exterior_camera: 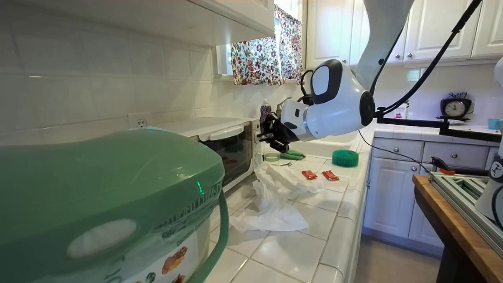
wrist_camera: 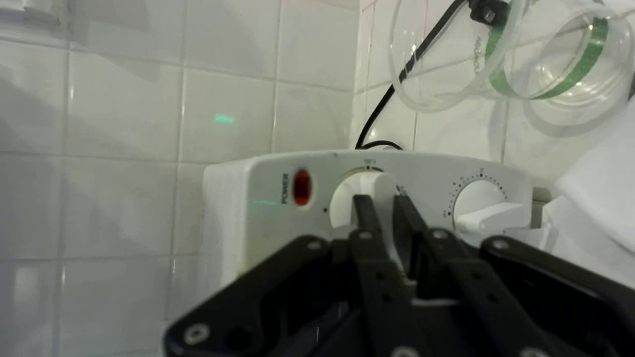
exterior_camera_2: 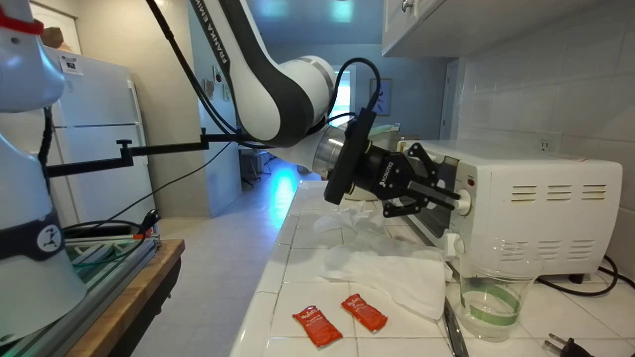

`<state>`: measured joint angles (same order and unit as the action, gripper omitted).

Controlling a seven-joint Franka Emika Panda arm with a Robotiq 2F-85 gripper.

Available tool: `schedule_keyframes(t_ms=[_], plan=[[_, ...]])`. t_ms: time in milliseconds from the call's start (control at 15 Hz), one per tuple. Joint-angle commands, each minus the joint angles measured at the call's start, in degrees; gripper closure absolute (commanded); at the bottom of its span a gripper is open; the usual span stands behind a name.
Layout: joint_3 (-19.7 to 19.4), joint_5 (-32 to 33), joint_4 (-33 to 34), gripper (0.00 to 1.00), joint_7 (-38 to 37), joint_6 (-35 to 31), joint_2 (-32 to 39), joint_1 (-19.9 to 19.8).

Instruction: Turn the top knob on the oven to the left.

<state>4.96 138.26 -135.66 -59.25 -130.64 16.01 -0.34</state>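
The white toaster oven (exterior_camera_2: 555, 218) stands on the tiled counter against the wall; it also shows in an exterior view (exterior_camera: 220, 122). Its round white top knob (wrist_camera: 343, 201) sits beside the red power light (wrist_camera: 301, 187). The knob's raised grip points toward the top mark in the wrist view. The knob also shows in an exterior view (exterior_camera_2: 464, 202). My gripper (wrist_camera: 383, 201) has one finger on each side of the raised grip and looks shut on it. Its fingertips (exterior_camera_2: 454, 201) reach the knob. The fingers hide the knob's lower part. The lower knob (wrist_camera: 478, 198) is apart from the gripper.
A clear plastic cup (exterior_camera_2: 491, 302) stands in front of the oven's side. Crumpled white paper (exterior_camera_2: 392, 267) lies below the gripper, near the lower knob. Red packets (exterior_camera_2: 317, 326) lie on the counter. A large green-lidded tub (exterior_camera: 118, 177) stands beside the oven. An upper cabinet hangs above.
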Motion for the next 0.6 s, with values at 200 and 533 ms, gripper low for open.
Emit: schedule_keyframes(t_ms=[200,533], plan=[[0.3,-6.6,0.6,0.96,15.4,0.2,1.8,0.4],[0.7,-9.6,0.7,0.96,25.3,0.8,2.0,0.8]])
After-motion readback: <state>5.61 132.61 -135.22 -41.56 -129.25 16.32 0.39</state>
